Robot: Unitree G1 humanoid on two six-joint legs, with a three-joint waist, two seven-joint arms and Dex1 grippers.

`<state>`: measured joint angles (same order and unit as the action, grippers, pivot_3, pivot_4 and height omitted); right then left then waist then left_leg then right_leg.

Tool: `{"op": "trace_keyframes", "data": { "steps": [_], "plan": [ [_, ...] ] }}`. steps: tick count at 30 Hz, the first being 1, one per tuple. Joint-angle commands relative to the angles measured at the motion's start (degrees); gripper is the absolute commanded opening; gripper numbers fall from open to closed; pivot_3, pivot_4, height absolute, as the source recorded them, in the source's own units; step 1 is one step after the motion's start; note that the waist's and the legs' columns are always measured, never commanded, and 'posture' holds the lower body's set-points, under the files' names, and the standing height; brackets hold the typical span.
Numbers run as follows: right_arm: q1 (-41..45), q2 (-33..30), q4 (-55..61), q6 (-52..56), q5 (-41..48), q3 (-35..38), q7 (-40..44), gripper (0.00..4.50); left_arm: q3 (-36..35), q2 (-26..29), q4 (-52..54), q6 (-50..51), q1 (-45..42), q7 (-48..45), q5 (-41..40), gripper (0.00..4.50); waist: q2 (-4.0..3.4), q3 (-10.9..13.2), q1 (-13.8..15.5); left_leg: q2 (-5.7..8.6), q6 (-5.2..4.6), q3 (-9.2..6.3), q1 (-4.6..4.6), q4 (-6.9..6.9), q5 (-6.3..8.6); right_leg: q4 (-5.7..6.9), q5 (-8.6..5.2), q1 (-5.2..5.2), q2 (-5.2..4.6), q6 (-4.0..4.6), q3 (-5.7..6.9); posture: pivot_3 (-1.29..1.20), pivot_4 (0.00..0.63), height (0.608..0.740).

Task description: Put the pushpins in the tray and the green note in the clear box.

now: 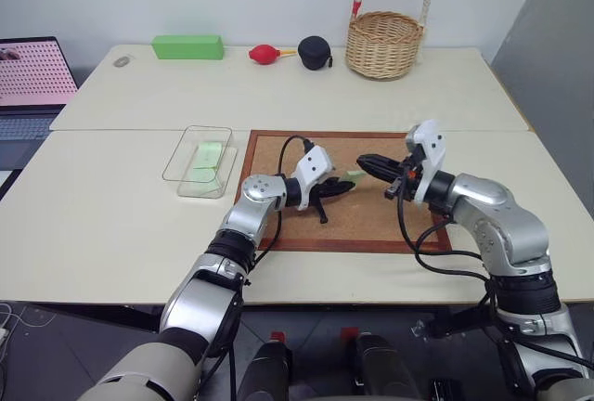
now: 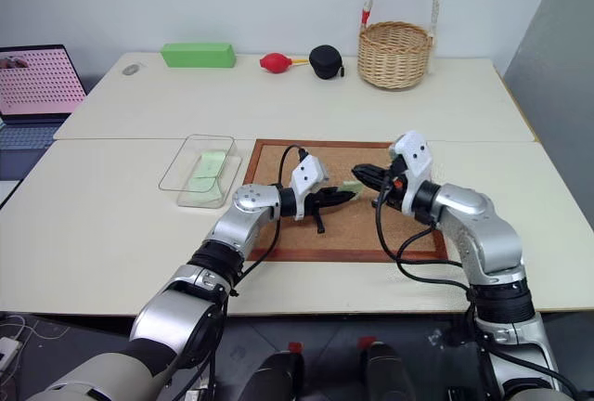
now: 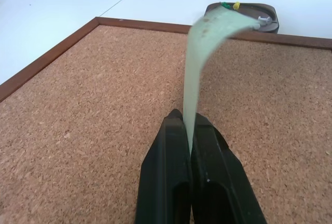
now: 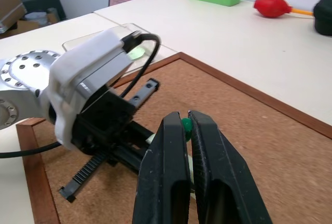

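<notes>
At centre frame over the cork board [image 1: 278, 155], my left gripper [image 3: 189, 130] pinches the green note [image 3: 207, 42] while my right gripper [image 4: 185, 125] clamps a green pushpin [image 4: 185, 125], freeing the note for the clear box [image 1: 186, 155].

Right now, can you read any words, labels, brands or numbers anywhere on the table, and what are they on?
None can be read.
Laptop screen: a pink grid of small dark marks, too small to read.
Green block, black case, basket, clear box, green note: no text visible.
</notes>
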<state>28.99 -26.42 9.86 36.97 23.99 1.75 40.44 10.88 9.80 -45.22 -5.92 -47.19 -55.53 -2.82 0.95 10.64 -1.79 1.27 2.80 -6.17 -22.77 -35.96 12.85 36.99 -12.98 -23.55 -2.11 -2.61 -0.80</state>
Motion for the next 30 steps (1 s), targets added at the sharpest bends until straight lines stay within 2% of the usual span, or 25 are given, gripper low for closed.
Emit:
{"op": "trace_keyframes", "data": {
  "steps": [1, 5, 11, 17, 24, 25, 30],
  "plan": [
    [-1.04, -4.67, 2.87, 1.25, 1.88, 6.2, -0.03, 0.0, -0.44, 0.12, 2.82, -0.42, 1.09, 0.65, -0.11, 0.04, 0.0, 0.0, 0.04, 0.0, 0.0, 0.0, 0.0, 0.0, 0.0, -0.01, 0.0, 0.0, 0.0, 0.0, 0.0, 0.0, 0.15, 0.74],
    [-5.73, -13.14, 1.36, 1.67, 0.4, 9.69, 2.38, 0.0, -0.47, 0.9, 6.98, 0.51, 2.97, 1.46, 0.02, 0.04, 0.0, 0.0, 0.12, 0.0, 0.0, 0.0, -0.02, 0.01, 0.0, -0.02, 0.0, 0.0, -0.01, 0.0, 0.0, 0.0, 0.15, 0.74],
    [-11.59, -22.88, -4.52, -3.16, -6.19, 7.45, 5.3, 0.0, 0.19, 1.47, 8.74, 0.9, 4.41, 3.31, 1.09, 0.04, 0.01, 0.0, -0.05, 0.0, -0.01, 0.08, 0.06, -0.02, 0.0, 0.01, 0.0, 0.04, -0.02, -0.01, -0.05, 0.0, 0.15, 0.74],
    [-12.06, -24.69, -11.11, -9.64, -12.53, 3.3, 5.67, 0.0, 0.2, 0.93, 8.64, 1.2, 4.14, 5.08, 1.77, 0.04, 0.01, 0.0, -0.2, -0.02, -0.01, 0.16, 0.14, -0.04, 0.0, 0.06, 0.02, 0.06, 0.0, -0.03, -0.12, 0.0, 0.15, 0.74],
    [-11.4, -24.41, -15.78, -12.85, -15.54, 0.95, 6.84, 0.0, 0.47, 0.95, 9.13, 1.67, 4.36, 5.43, 1.88, 0.04, 0.01, 0.01, 0.03, 0.01, 0.0, 0.14, 0.09, -0.07, 0.0, 0.03, 0.02, 0.08, -0.02, -0.04, -0.11, 0.0, 0.15, 0.74],
    [-11.18, -24.28, -15.97, -12.96, -15.76, 0.73, 6.88, 0.43, 0.49, 0.97, 9.15, 1.7, 4.37, 5.41, 1.89, 0.0, 0.01, 0.01, 0.01, 0.01, 0.0, 0.14, 0.1, -0.07, 0.0, 0.03, 0.02, 0.08, -0.02, -0.04, -0.11, 0.0, 0.15, 0.74],
    [-9.85, -23.48, -14.64, -11.14, -15.52, 0.87, 6.97, 1.38, 0.53, 1.03, 9.39, 1.84, 4.44, 5.27, 1.83, 0.0, 0.01, 0.01, -0.07, 0.0, 0.0, 0.14, 0.12, -0.07, 0.0, 0.04, 0.02, 0.08, -0.01, -0.04, -0.11, 0.0, 0.15, 0.74]
  ]
}}
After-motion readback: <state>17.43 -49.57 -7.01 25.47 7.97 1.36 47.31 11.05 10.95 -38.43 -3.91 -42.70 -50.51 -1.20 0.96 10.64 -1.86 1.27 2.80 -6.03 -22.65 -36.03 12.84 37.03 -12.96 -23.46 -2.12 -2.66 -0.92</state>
